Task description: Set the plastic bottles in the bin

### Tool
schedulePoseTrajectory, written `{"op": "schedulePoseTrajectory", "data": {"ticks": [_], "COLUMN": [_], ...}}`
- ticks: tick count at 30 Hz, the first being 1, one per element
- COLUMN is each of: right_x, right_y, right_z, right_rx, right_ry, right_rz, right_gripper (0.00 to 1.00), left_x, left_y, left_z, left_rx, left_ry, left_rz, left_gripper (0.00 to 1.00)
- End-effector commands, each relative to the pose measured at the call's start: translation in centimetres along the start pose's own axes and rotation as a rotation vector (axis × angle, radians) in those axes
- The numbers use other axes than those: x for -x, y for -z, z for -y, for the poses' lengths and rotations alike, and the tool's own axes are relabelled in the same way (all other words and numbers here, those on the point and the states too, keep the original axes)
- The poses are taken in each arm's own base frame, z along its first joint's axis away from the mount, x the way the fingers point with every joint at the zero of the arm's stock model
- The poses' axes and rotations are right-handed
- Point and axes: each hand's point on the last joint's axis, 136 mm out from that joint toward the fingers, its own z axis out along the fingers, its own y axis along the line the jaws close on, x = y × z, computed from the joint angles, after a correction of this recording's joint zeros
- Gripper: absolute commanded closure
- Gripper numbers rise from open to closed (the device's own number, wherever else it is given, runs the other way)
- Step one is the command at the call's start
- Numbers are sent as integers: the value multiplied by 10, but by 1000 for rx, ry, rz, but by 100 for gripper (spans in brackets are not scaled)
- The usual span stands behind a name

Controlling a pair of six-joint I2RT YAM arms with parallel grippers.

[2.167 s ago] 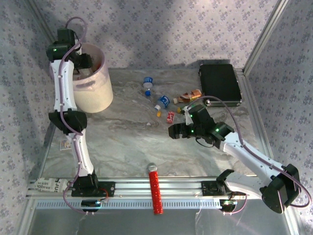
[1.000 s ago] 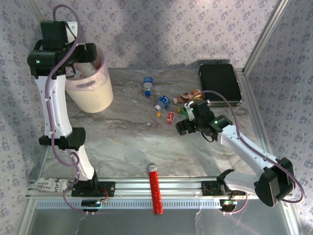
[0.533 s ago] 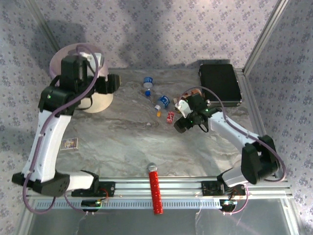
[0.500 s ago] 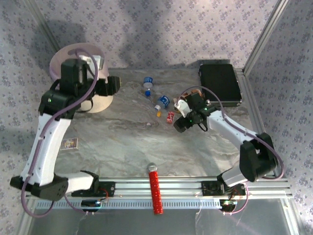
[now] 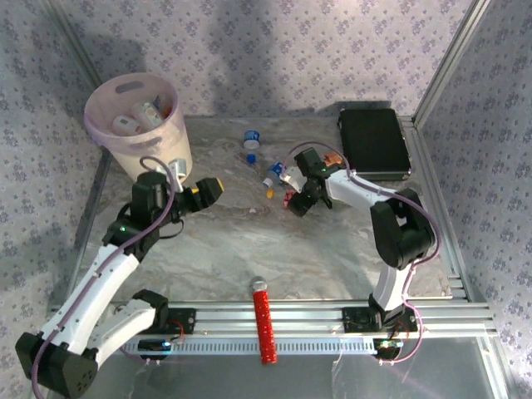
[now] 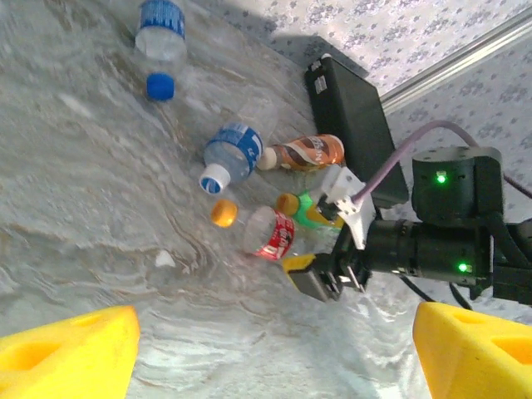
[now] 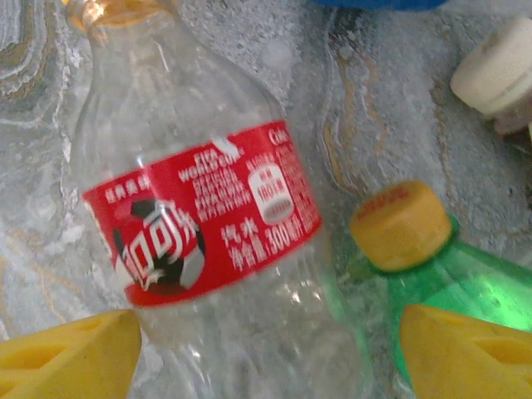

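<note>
Several plastic bottles lie in a cluster mid-table: a clear one with a red label [image 7: 208, 216] [image 5: 288, 197] and orange cap, a green one [image 7: 432, 283] with a yellow cap, two blue-labelled ones [image 6: 235, 148] [image 6: 161, 25], and a brownish one [image 6: 306, 152]. My right gripper [image 7: 266, 357] [image 5: 297, 202] is open, its yellow fingers either side of the red-labelled bottle's base, the green bottle close by the right finger. My left gripper [image 6: 274, 366] [image 5: 208, 189] hangs open over bare table left of the cluster. The pink bin [image 5: 162, 151] stands far left with bottles [image 5: 137, 115] inside.
A flat black case [image 5: 374, 141] lies at the back right, just beyond the right arm. A red ribbed cylinder [image 5: 263, 320] rests across the front rail. Metal frame posts edge the table on both sides.
The left arm has swung from over the bin to just right of it, still high above the table. The right gripper has moved down and slightly away to straddle the red-labelled bottle.
</note>
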Motion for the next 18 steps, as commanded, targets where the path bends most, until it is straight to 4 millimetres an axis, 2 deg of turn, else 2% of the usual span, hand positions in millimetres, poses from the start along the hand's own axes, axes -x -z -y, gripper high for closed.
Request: {"op": "schedulePoseTrajectory", "data": {"ticks": [1,6,13,15,16,18], "right_x": [1,-8,-20,-17,-32,-36], "right_y": [-11,-19,-13,-10,-14,-10], "right_z": [-8,-24,-38,-37,-43,-45], "right_rx": [13,51,69,58,68,69], "right_ry": [56,49,11,2,-3,-14], "right_rz": [-43,-79,-84,-74,-109,-112], "right_gripper": [17,18,21,22,23,24], "left_x": [9,-2,-11,-12,-12,-13], "left_y": [-1,-11,-18,-20,-21,-22], "left_z": [21,4,-11,-13,-14,-15], "left_rx": [-160,-156,-163,-167,-169,-162], "left_ry": [129,211,286,303,309,315], "left_rz": [77,75,84,88,89,89], "left_gripper": [14,14,15,15,15,15]}}
